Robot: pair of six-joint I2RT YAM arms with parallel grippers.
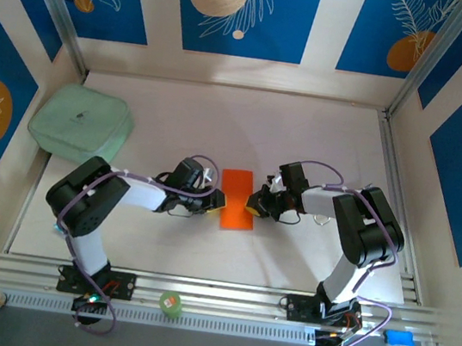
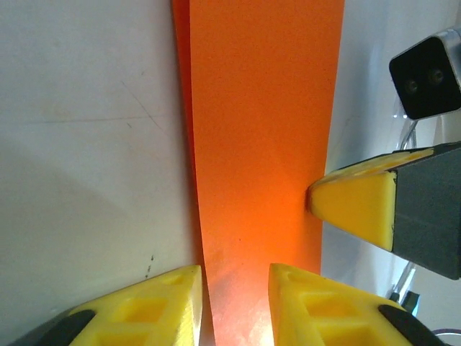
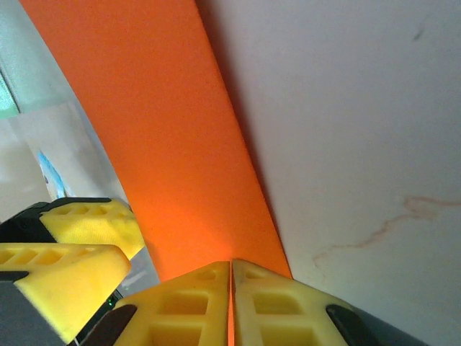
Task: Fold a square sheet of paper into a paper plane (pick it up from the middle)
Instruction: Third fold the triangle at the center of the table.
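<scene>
The orange sheet of paper (image 1: 236, 198) lies at the table's centre as a narrow flat rectangle, not a pointed plane. My left gripper (image 1: 216, 201) is at its left edge. In the left wrist view its yellow fingers (image 2: 158, 306) stand apart, open, with the paper's (image 2: 263, 144) edge in the gap. My right gripper (image 1: 253, 202) is at the right edge. In the right wrist view its jaws (image 3: 231, 288) are pressed together on a sliver of the paper (image 3: 173, 144). Each wrist view also catches the other gripper's yellow fingers (image 2: 360, 209) (image 3: 79, 245) across the sheet.
A pale green pad (image 1: 82, 123) rests at the table's back left. A small green round object (image 1: 171, 304) sits on the front rail between the arm bases. Patterned walls close in the table on three sides.
</scene>
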